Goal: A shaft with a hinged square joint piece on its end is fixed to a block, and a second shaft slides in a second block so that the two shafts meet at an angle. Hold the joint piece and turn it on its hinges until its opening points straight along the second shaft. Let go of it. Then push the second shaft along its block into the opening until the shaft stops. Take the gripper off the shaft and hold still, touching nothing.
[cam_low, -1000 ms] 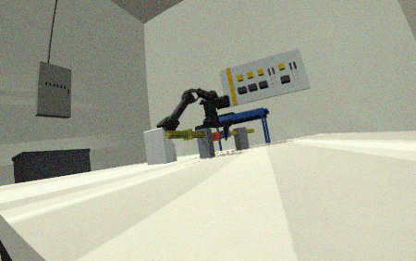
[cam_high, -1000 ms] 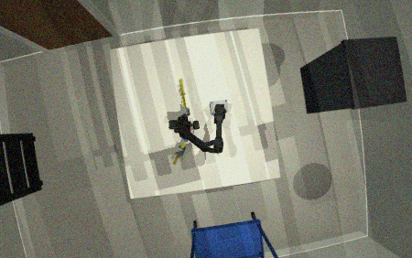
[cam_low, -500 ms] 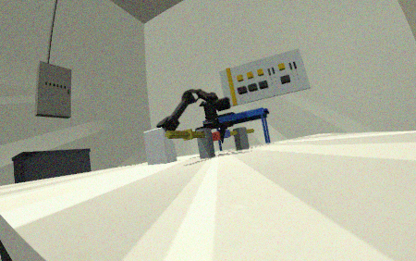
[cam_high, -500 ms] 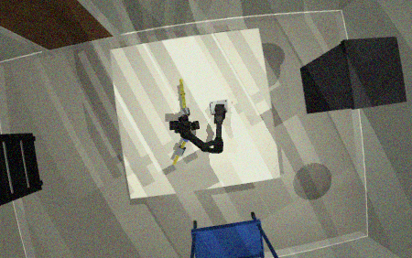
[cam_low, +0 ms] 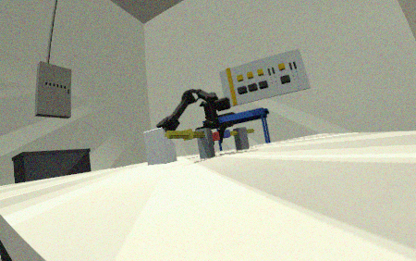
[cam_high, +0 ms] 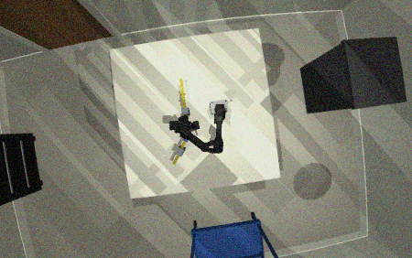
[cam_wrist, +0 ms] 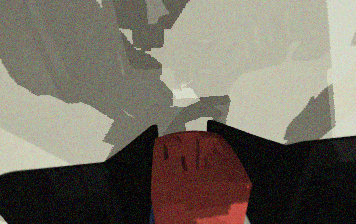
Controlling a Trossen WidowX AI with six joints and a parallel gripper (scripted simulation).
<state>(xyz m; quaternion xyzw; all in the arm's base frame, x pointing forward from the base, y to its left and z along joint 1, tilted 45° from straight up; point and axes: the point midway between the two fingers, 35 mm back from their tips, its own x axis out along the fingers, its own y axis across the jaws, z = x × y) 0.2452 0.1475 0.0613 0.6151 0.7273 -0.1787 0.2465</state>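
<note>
The red joint piece [cam_wrist: 200,165] [cam_low: 215,135] fills the gap between the fingertips of my gripper [cam_wrist: 182,127], which is shut on it. The gripper reaches down between the two grey blocks; the arm hides the piece in the top view. A blue part [cam_low: 226,133] sits beside the red piece, towards the farther block [cam_low: 240,138] [cam_high: 178,150], which bears a short yellow shaft [cam_high: 176,160] [cam_low: 250,130]. A longer yellow shaft [cam_high: 182,93] [cam_low: 179,134] passes to the other block [cam_high: 185,111] [cam_low: 205,142]. The opening's exact direction is hidden.
The arm's base stands on a white box-like block [cam_high: 212,108] [cam_low: 161,147] on the pale table top [cam_high: 238,55]. Off the table are a dark cabinet [cam_high: 375,73], a blue frame [cam_high: 227,240] and a black rack-like object [cam_high: 18,166]. Striped shadows cross the surfaces.
</note>
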